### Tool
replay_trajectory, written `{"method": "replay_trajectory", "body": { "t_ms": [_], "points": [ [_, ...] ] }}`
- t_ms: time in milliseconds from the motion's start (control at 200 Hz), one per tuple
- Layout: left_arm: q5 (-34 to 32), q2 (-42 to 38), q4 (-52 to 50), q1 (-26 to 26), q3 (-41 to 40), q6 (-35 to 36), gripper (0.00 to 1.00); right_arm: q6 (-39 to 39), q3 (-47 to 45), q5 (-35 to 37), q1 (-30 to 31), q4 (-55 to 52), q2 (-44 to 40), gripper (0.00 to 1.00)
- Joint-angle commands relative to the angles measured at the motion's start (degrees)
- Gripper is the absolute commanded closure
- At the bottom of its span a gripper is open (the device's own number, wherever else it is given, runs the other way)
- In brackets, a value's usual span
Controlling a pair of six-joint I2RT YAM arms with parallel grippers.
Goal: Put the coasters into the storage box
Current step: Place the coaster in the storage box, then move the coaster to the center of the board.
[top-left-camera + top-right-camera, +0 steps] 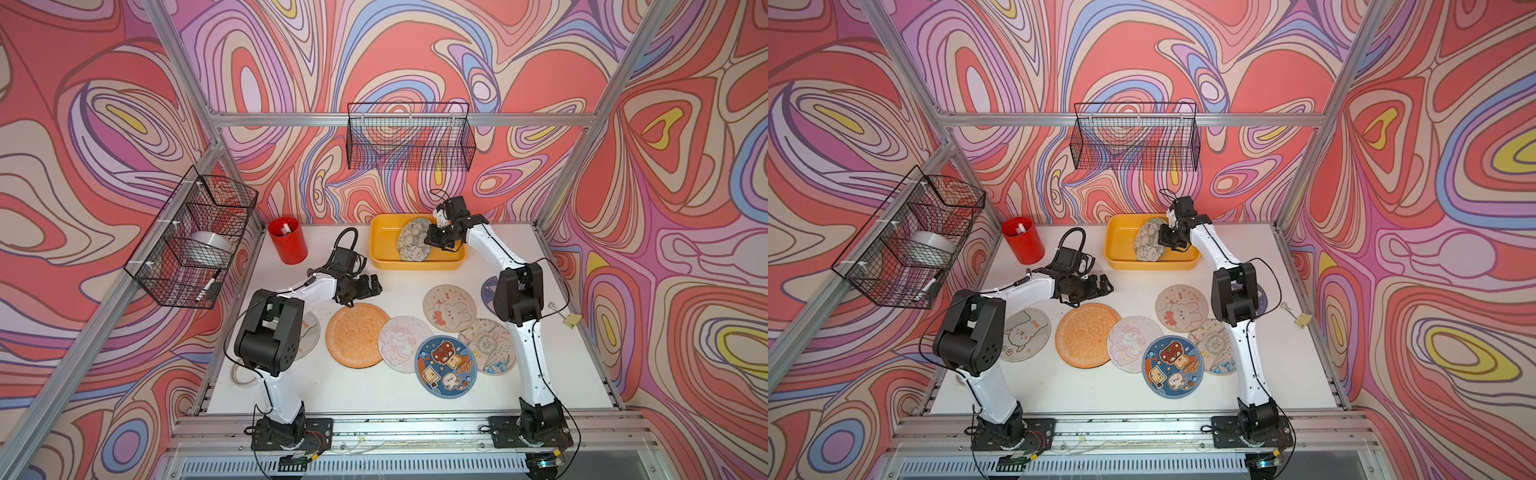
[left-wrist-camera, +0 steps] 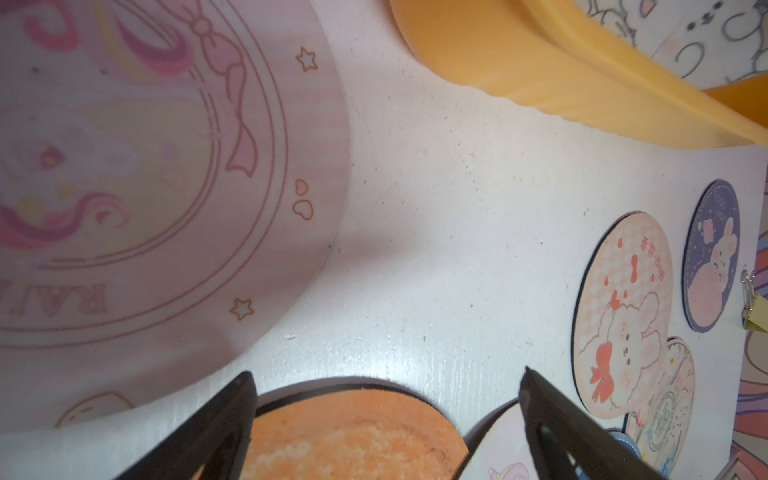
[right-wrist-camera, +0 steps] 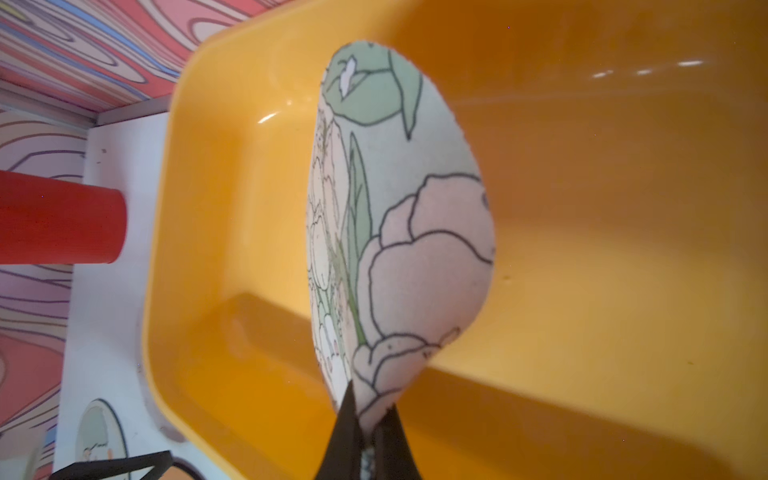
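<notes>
The yellow storage box (image 1: pixel 377 249) (image 1: pixel 1112 246) stands at the back of the table. My right gripper (image 1: pixel 432 242) (image 3: pixel 368 419) is shut on the edge of a pale flower-print coaster (image 1: pixel 411 241) (image 3: pixel 399 232), holding it tilted over the box's inside. My left gripper (image 1: pixel 374 286) (image 2: pixel 386 374) is open and empty, low over the far edge of the orange coaster (image 1: pixel 357 334) (image 2: pixel 353 436). Beside that one lie a unicorn coaster (image 1: pixel 401 343), a blue coaster (image 1: pixel 445 365), a bunny coaster (image 1: pixel 449 307) and a pale stamped coaster (image 1: pixel 488 345). A pink coaster (image 2: pixel 145 187) lies under my left wrist, and an alpaca coaster (image 1: pixel 1023 334) under my left arm.
A red cup (image 1: pixel 287 240) stands left of the box. Black wire baskets hang on the left wall (image 1: pixel 195 237) and back wall (image 1: pixel 409 137). A binder clip (image 1: pixel 571 320) lies at the table's right edge. A dark blue coaster (image 1: pixel 487 291) is half hidden behind my right arm.
</notes>
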Motion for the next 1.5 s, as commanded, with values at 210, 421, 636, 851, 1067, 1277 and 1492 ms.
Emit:
{"method": "replay_trajectory", "body": {
  "t_ms": [210,421,636,851,1067,1277,1492],
  "points": [
    [0.0,-0.2,-0.7,0.4,2.1,0.2,0.0,-2.7,2.9,8.6,-0.5,-7.8,1.8,0.65],
    [0.8,0.5,-0.6,0.3,2.5,-0.3,0.0,-3.6,-1.5,9.4,-0.5,-7.2,-2.7,0.42],
    [1.1,0.1,-0.9,-0.2,2.5,-0.5,0.0,-3.6,-7.2,9.2,-0.5,-6.5,-8.9,0.34],
    [1.1,0.3,-1.9,-2.4,4.4,-1.6,0.0,-3.0,-18.2,8.1,-1.2,-6.2,-18.2,0.32],
    [0.4,1.6,-1.8,-6.1,7.1,-3.5,0.0,-1.5,-31.7,5.3,-3.0,-5.9,-27.4,0.29],
    [-0.4,3.1,-2.0,-9.7,9.0,-4.9,0.0,1.2,-42.8,4.1,-5.1,-6.6,-32.8,0.19],
    [-1.3,6.0,-3.6,-12.4,12.5,-4.8,0.0,3.1,-50.9,1.8,-7.7,-3.9,-34.1,0.16]
  ]
}}
